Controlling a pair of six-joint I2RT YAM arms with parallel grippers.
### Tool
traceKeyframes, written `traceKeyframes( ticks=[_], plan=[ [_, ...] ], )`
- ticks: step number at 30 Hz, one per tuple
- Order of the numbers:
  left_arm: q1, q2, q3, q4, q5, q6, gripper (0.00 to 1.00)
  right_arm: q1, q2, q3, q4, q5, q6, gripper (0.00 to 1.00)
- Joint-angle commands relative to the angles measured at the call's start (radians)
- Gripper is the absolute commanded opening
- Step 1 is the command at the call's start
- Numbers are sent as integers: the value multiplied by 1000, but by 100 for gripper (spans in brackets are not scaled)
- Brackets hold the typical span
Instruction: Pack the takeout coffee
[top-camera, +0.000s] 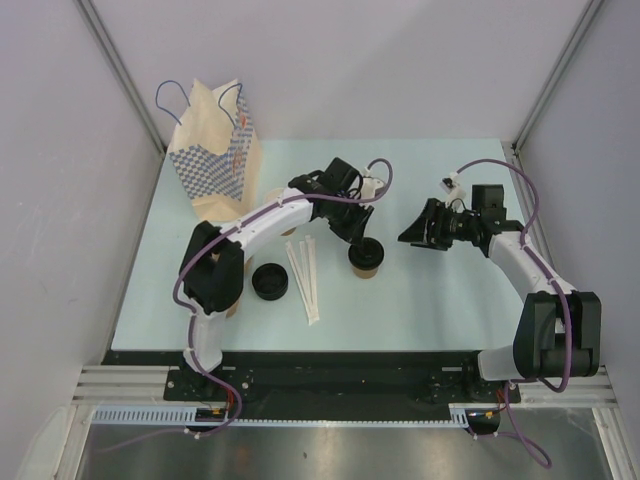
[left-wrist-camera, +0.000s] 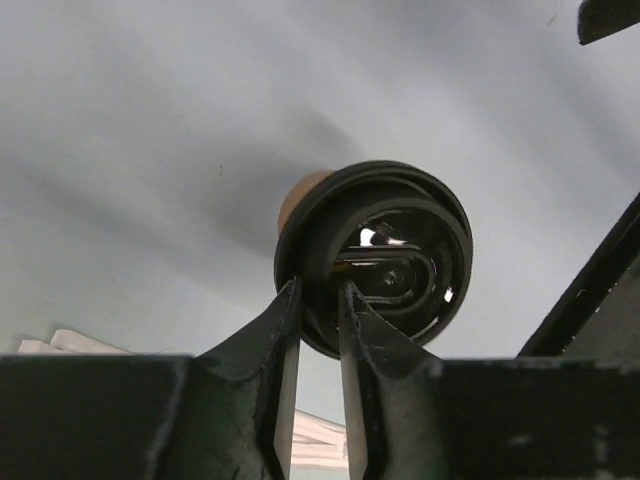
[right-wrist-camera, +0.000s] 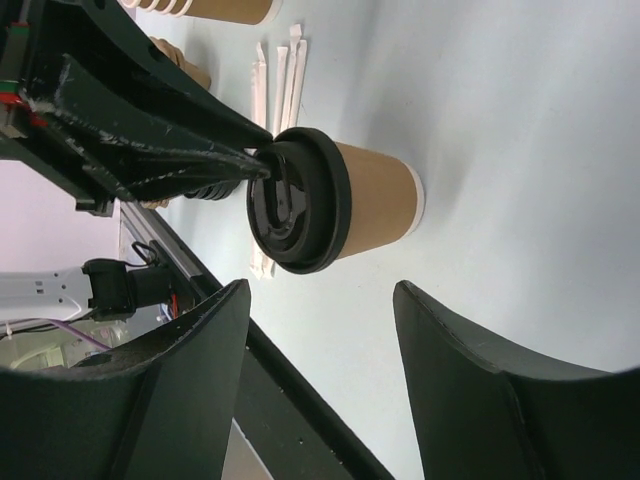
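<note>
The takeout coffee (top-camera: 366, 256), a tan paper cup with a black lid, stands upright on the pale table just right of centre. My left gripper (top-camera: 360, 240) comes down on it from above. In the left wrist view the gripper (left-wrist-camera: 318, 290) has one finger outside and one inside the rim of the lid (left-wrist-camera: 400, 250), closed on the near edge. The right wrist view shows the cup (right-wrist-camera: 375, 200) with those left fingers (right-wrist-camera: 225, 160) on its lid. My right gripper (top-camera: 412, 232) (right-wrist-camera: 320, 290) hangs open a short way right of the cup, nothing between its fingers.
A paper bag (top-camera: 212, 150) with a blue check pattern and handles stands open at the back left. Loose black lids (top-camera: 269, 281) lie left of the cup, with paper-wrapped straws (top-camera: 305, 275) between them. Lidless tan cups (right-wrist-camera: 220, 8) lie further left.
</note>
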Motion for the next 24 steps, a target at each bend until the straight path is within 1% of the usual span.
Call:
traceKeyframes(
  ticks=[1,3,4,7,9,18,20,24],
  plan=[
    [-4,20,47,19,-28,24,20,-8,-34,36,-6,-7,-16,65],
    [-4,23,55,13,-36,33,15,-8,-34,36,-5,-10,-14,64],
    [-4,23,67,10,-42,36,10,-10,-31,36,-3,-10,-14,65],
    [4,28,87,-18,-63,68,2,-11,-33,36,1,-10,-11,65],
    [10,31,112,-33,-93,96,0,-11,-33,36,1,-10,-11,65],
    [77,37,191,-64,-246,249,0,-10,-33,36,0,-14,-16,65],
    [102,46,199,-71,-269,293,0,-11,-31,35,6,-13,-11,65],
    [140,74,207,-85,-287,329,0,-11,-27,36,15,-16,-5,66]
  ],
)
